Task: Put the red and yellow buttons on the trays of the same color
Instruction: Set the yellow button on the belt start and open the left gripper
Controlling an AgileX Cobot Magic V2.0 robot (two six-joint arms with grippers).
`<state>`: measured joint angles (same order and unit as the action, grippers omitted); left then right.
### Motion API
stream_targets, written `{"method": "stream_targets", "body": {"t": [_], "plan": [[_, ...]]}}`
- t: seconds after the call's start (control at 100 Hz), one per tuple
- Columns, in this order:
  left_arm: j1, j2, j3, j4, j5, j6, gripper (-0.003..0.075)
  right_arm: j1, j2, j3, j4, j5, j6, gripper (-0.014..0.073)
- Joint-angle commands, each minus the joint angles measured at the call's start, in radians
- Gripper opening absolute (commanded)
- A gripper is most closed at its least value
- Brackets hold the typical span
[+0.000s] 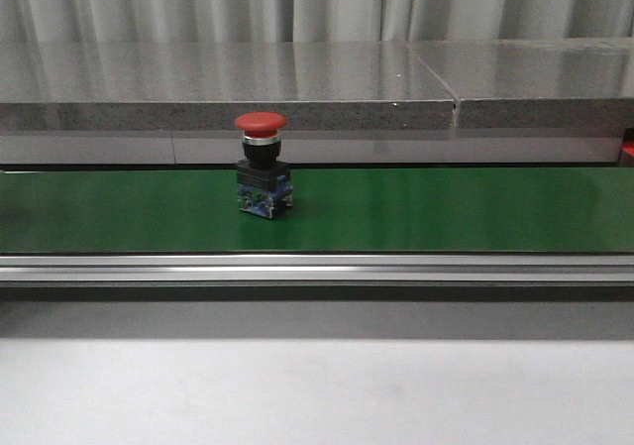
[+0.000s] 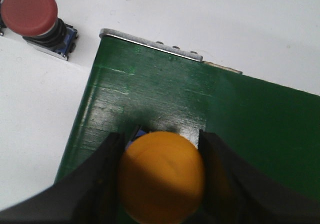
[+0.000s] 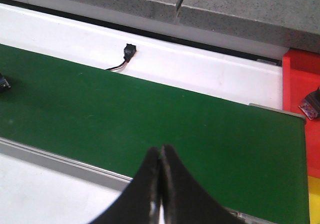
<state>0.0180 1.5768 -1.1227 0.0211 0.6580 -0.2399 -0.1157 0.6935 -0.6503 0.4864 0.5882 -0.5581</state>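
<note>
The yellow round-capped push button [image 2: 162, 176] sits between the two black fingers [image 2: 97, 184] of the left gripper [image 2: 161, 179]; the fingers stand one on each side of its cap, pressed against it, so this gripper is clamped on the button. The button hangs over the end of the green conveyor belt [image 2: 200, 109], near the metal end plate [image 2: 150, 45].

Just beyond that belt end, a red mushroom-capped push button with a black body and blue base [image 2: 35, 17] rests on the white surface [image 2: 35, 124]. In the front view, another red mushroom-capped push button [image 1: 263, 167] stands upright on the green belt, left of centre, with no gripper near it.

The right gripper [image 3: 161, 184] has its black fingers fully closed, tip against tip, with nothing between them. It hovers above the near edge of the belt. A red tray [image 3: 300, 79] lies past the belt's far end, holding an object that is cut off by the frame edge. A small black connector with wires [image 3: 127, 54] lies on the white strip behind the belt.
</note>
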Motion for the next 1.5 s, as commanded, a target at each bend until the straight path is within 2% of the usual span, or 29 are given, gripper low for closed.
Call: {"method": "stream_targets", "body": {"t": [0.0, 0.17, 0.24, 0.29, 0.5, 0.78, 0.97, 1.17, 1.38, 1.49], "plan": [[-0.007, -0.031, -0.024, -0.021, -0.045, 0.024, 0.0195, 0.005, -0.004, -0.023, 0.014, -0.055, -0.006, -0.0068], [-0.007, -0.031, -0.024, -0.058, -0.052, 0.092, 0.0554, 0.005, -0.004, -0.023, 0.014, -0.055, -0.006, -0.0068], [-0.007, -0.031, -0.024, -0.072, -0.062, 0.118, 0.0636, 0.005, -0.004, -0.023, 0.014, -0.055, -0.006, -0.0068], [-0.007, -0.031, -0.026, -0.087, -0.069, 0.14, 0.0653, 0.005, -0.004, -0.023, 0.014, -0.055, -0.006, -0.0068], [-0.018, -0.066, -0.058, -0.151, -0.086, 0.24, 0.0652, 0.005, -0.004, -0.023, 0.014, -0.055, -0.006, -0.0068], [-0.126, -0.243, -0.054, -0.149, -0.143, 0.267, 0.0652, 0.005, -0.004, -0.023, 0.014, -0.055, -0.006, -0.0068], [-0.2, -0.423, 0.037, -0.149, -0.197, 0.278, 0.0652, 0.005, -0.004, -0.023, 0.014, -0.055, -0.006, -0.0068], [-0.22, -0.646, 0.208, -0.147, -0.237, 0.278, 0.0645, 0.005, -0.004, -0.023, 0.014, -0.055, -0.006, -0.0068], [-0.22, -0.879, 0.39, -0.147, -0.25, 0.278, 0.0578, 0.005, -0.004, -0.023, 0.014, -0.055, -0.006, -0.0068], [-0.22, -0.983, 0.47, -0.147, -0.25, 0.278, 0.0483, 0.005, -0.004, -0.023, 0.014, -0.055, -0.006, -0.0068]]}}
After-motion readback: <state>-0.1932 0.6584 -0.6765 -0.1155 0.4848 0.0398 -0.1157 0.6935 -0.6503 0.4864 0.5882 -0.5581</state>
